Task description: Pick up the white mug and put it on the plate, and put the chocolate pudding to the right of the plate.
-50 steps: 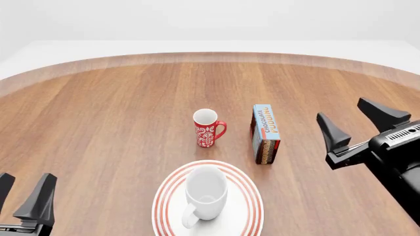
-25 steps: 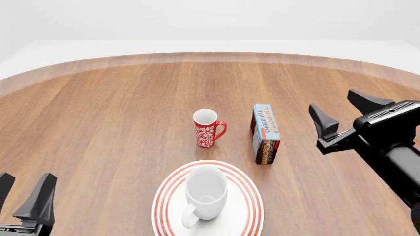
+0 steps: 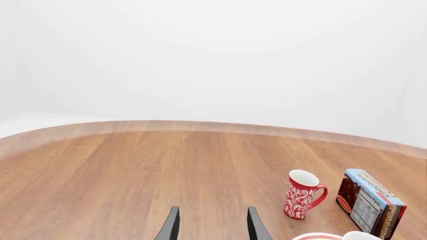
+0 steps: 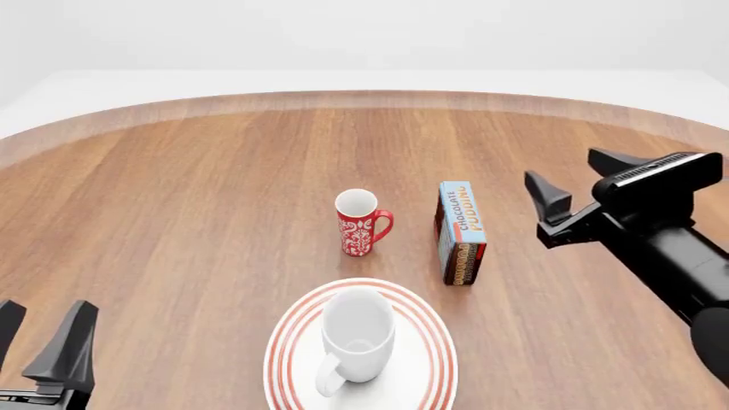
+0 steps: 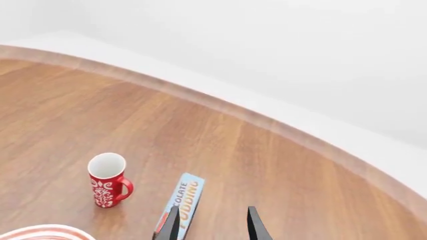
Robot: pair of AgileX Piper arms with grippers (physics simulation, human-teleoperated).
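Note:
The white mug point(image 4: 358, 343) stands upright on the red-ringed plate point(image 4: 431, 340) at the near middle of the table, handle toward me. Just beyond the plate's right side the chocolate pudding point(image 4: 460, 231) carton stands on edge, also seen from both wrists point(image 3: 370, 202) point(image 5: 179, 202). My right gripper point(image 4: 581, 185) hovers open to the right of the carton, above the table, holding nothing. My left gripper point(image 4: 43, 340) is open and empty at the near left corner. The plate's rim point(image 3: 312, 236) point(image 5: 41, 231) and the mug's rim point(image 3: 360, 235) peek into the wrist views.
A slim red mug with white pattern point(image 4: 360, 222) stands beyond the plate, left of the carton, and shows in both wrist views point(image 3: 302, 194) point(image 5: 108, 180). The round wooden table point(image 4: 183, 196) curves away to its far edge.
The right gripper has moved left and farther over the table, swinging toward the pudding carton. The left gripper, mugs, plate and carton have not moved.

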